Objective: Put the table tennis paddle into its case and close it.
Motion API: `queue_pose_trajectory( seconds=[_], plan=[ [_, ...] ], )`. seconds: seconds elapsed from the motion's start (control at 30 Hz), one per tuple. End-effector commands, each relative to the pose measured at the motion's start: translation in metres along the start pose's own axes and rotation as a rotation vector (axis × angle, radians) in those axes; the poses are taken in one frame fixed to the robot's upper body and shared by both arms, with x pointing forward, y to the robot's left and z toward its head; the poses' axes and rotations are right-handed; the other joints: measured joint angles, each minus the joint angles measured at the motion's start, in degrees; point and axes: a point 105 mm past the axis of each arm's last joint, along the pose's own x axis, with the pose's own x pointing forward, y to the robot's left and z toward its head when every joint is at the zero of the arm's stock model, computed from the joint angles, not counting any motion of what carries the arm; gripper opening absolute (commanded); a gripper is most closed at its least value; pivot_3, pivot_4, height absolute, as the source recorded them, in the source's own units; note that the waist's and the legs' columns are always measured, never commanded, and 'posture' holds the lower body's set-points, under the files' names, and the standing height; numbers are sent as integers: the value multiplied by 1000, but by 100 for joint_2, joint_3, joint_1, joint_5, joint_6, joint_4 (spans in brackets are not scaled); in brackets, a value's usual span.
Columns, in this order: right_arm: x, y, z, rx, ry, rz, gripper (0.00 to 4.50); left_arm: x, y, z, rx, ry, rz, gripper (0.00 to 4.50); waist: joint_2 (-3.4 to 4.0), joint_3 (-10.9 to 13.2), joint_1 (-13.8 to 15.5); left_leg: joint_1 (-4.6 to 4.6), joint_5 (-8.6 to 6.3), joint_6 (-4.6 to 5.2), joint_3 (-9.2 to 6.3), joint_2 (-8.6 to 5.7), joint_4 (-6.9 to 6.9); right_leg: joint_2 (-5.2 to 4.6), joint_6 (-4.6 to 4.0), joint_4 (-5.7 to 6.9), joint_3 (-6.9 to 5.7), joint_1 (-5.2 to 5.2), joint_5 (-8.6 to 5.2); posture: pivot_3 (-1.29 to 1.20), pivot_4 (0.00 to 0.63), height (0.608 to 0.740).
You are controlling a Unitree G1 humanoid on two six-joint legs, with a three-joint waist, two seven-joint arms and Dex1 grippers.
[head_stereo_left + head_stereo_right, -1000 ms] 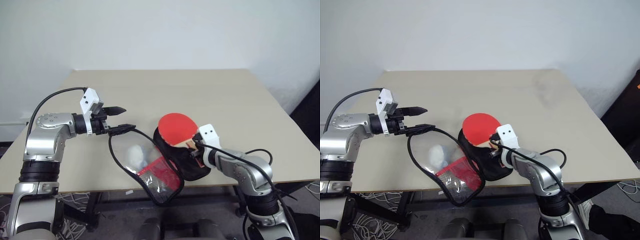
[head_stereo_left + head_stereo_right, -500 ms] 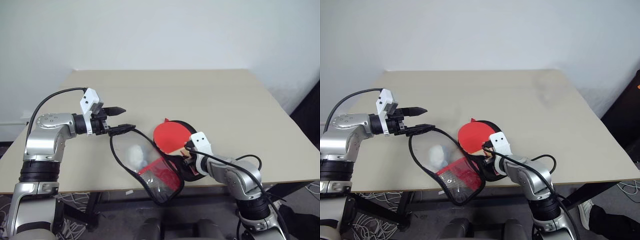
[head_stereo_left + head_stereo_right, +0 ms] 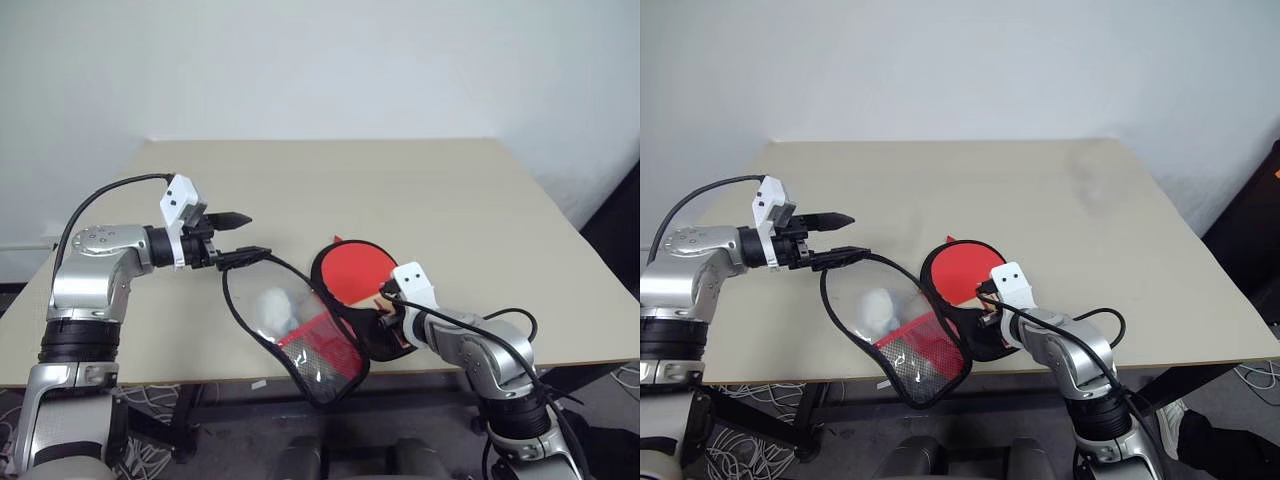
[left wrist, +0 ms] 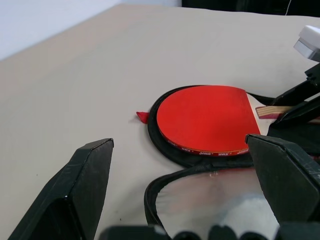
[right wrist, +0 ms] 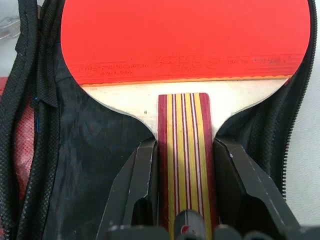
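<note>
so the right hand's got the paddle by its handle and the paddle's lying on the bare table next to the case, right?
Not quite. The right hand does grip the paddle by its handle, but the paddle lies on the open case's black lining, not on bare table; the right wrist view shows it.

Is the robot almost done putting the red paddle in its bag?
About halfway. The paddle already lies on the open case's black lining. The right gripper grips its handle, and the left gripper is open, not gripping the clear flap. Left to do: let go of the paddle, fold the flap over and zip it shut.
</note>
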Motion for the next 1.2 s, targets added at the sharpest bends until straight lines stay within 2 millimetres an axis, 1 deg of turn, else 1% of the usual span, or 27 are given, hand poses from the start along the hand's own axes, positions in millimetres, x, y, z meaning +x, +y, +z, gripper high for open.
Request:
queue_pose_trajectory(
  seconds=[0.03, 0.2, 0.47, 0.53, 0.6, 0.63, 0.67, 0.73, 0.77, 0.8, 0.83, 0.9, 0.93, 0.97, 1.03, 1.07, 1.13, 1.2],
  plan=[
    [-2, -6, 15, -1, -47, -41, 1178, -2, 3, 16, 45, -32, 12, 4500, 0, 0, -5, 0, 0, 0, 0, 0, 0, 1, 0, 0, 1, 0, 0, 0, 0, 740],
    [2, 4, 25, 4, -66, -8, 1178, -4, 3, 16, 44, -32, 17, 4500, 0, 0, -11, 1, 0, 0, 0, 2, -1, 2, 0, 0, 1, -1, 0, 0, 0, 740],
    [4, 3, 14, 3, -29, -9, 1178, -6, 3, 15, 42, -30, 24, 4500, 1, 0, -13, 2, 1, -1, -1, 2, -5, 2, -1, 0, 2, -3, 0, 0, 0, 740],
    [4, 3, 13, -2, -23, -10, 1919, -6, 3, 14, 41, -29, 23, 4500, 0, 0, -14, 2, 1, -2, -1, 2, -6, 2, 0, 0, 2, -3, 0, 0, 0, 740],
    [4, 3, 13, -7, -19, -10, 2517, -6, 2, 14, 41, -29, 21, 4500, 0, 0, -13, 3, 1, -2, 0, 2, -6, 2, -1, 0, 2, -2, 0, 0, 0, 740],
    [2, 4, 14, -9, -31, 0, 2823, -6, 1, 13, 38, -29, 17, 4500, 0, 0, -13, 3, 1, -2, -1, 2, -6, 2, -1, 0, 2, -2, 0, 0, 0, 740],
    [-1, 3, 17, -6, -50, 7, 3224, -6, 0, 13, 35, -27, 12, 4500, 1, 0, -11, 3, 1, -2, -1, 2, -6, 2, 0, 0, 1, -2, 0, 0, 0, 740],
    [-11, -2, 23, -12, -90, 19, 3920, -8, -3, 12, 23, -21, -10, 4500, 1, 1, -10, 1, 1, -2, -2, 1, -5, 1, 0, 0, 1, -2, 0, 0, 0, 740],
    [-18, -4, 28, -22, -115, 39, 4294, -10, -4, 12, 21, -16, -16, 4500, 2, 1, -10, 1, 1, -2, -2, 1, -5, 0, 0, -1, 2, -2, 0, 0, 0, 740],
    [-30, -6, 36, -32, -161, 76, 4472, -14, -4, 11, 20, -11, -16, 4500, 2, 2, -7, 0, 1, -2, -2, 0, -5, -1, 0, -1, 2, -2, 0, 0, 0, 740],
    [-44, -5, 47, -43, -216, 139, 4472, -17, -2, 10, 25, -1, -8, 4500, 2, 3, -6, -2, 1, -1, -3, 0, -4, -1, 0, -1, 1, -2, 0, 0, 0, 740],
    [-79, -5, 67, -109, -321, 291, 4472, -24, 2, 8, 33, 10, 8, 4500, 5, 9, -4, -2, 1, -1, -5, 1, -3, -3, 8, -3, 1, -1, -5, 0, 0, 740],
    [-93, -8, 73, -146, -347, 333, 4472, -27, 3, 7, 32, 14, 12, 4500, 8, 12, -3, -2, 1, -1, -7, 1, -3, -4, 9, -4, 1, -1, -6, 0, 0, 740],
    [-105, -17, 78, -183, -366, 348, 4472, -31, 4, 6, 28, 20, 11, 4500, 9, 13, -2, -1, 1, -1, -6, 3, -3, -5, 11, -6, 1, 0, -7, 0, 0, 740],
    [-124, -43, 87, -236, -370, 333, 4500, -38, 6, 1, 22, 40, 21, 4112, 6, 14, -2, 4, 0, 0, -1, 5, -5, -6, 9, -13, -7, 6, -11, 0, 0, 740],
    [-129, -53, 89, -263, -365, 316, 4500, -42, 7, -2, 17, 54, 26, 3893, 5, 14, -2, 4, 0, -1, 5, 6, -4, -6, 7, -16, -11, 7, -15, 0, 0, 740],
    [-138, -73, 93, -329, -341, 279, 4500, -52, 5, -12, 14, 92, 18, 3224, -1, 14, -3, 4, 0, -1, 10, 6, -8, -10, 3, -18, -16, 6, -19, 0, 0, 740],
    [-145, -88, 96, -383, -312, 261, 4500, -61, 2, -17, -7, 109, 15, 2502, 2, 16, -8, 3, -1, -2, 22, 6, -12, -19, -13, -16, -13, 0, -28, 0, 0, 740]
  ],
)
